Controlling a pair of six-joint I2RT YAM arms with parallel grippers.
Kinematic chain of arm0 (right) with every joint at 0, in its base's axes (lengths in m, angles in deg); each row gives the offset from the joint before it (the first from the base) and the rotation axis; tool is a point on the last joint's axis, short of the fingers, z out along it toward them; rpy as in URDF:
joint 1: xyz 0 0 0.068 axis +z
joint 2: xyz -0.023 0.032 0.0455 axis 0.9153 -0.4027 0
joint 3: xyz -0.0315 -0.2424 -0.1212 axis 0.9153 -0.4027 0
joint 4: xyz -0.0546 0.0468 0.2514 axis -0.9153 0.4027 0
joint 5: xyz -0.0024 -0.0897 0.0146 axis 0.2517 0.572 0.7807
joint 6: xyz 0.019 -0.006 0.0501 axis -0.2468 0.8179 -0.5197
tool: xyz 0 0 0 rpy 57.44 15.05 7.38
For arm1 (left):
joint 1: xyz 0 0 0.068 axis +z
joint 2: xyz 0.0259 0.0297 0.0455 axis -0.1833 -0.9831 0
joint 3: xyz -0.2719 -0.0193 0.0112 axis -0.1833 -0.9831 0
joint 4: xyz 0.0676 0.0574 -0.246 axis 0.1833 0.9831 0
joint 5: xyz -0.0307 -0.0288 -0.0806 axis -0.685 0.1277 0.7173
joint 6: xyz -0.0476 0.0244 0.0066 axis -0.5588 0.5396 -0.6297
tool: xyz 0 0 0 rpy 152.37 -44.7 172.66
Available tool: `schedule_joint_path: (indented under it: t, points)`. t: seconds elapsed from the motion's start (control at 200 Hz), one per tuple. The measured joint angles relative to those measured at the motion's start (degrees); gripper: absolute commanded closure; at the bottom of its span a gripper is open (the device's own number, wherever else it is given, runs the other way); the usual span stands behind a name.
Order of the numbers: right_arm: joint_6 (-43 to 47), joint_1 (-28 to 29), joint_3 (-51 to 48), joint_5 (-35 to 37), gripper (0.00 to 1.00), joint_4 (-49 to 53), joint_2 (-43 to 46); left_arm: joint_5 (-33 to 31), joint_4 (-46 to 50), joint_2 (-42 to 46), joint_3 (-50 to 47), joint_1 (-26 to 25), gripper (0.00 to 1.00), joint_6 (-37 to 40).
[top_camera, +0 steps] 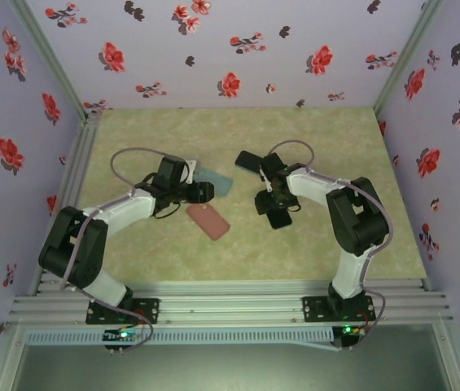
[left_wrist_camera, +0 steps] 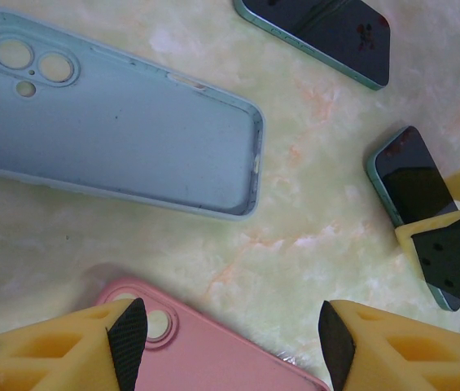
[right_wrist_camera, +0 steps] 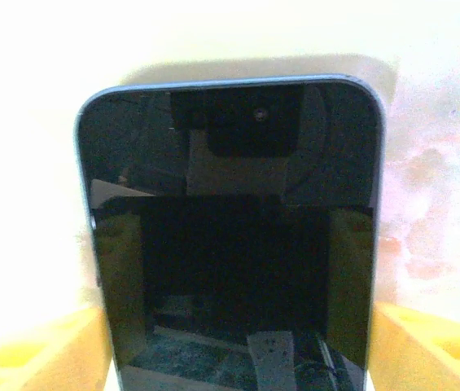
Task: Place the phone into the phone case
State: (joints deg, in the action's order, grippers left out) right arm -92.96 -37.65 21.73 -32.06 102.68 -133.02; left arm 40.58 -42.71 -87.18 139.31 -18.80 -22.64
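Black-screened phone (right_wrist_camera: 230, 244) is lying between the right fingers (right_wrist_camera: 433, 350), which are closing on its edges; the left fingers (left_wrist_camera: 59, 350) are hanging released above the pink case (left_wrist_camera: 213, 358).

Left wrist view: pink case (left_wrist_camera: 213, 354) runs off the bottom edge, loose phone (left_wrist_camera: 327, 32) off the top; right wrist view crops the phone between the fingers below

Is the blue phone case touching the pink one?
Apart. The left wrist view shows a bare strip of the pale marbled table between the light blue rectangular phone case and the pink rectangular phone case.
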Motion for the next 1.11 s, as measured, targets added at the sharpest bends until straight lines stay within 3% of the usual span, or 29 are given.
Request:
schedule_joint_path:
  t: [0.29, 1.105]
  points:
    - [0.00, 0.00, 0.02, -0.15, 0.32, 0.07, 0.15, 0.00, -0.02, 0.00, 0.00, 0.00, 0.38, 0.00]
    - [1.62, 2.62, 0.02, -1.68, 0.32, 3.26, 3.28, 0.76, -0.04, -0.02, 0.00, 0.00, 0.39, 0.02]
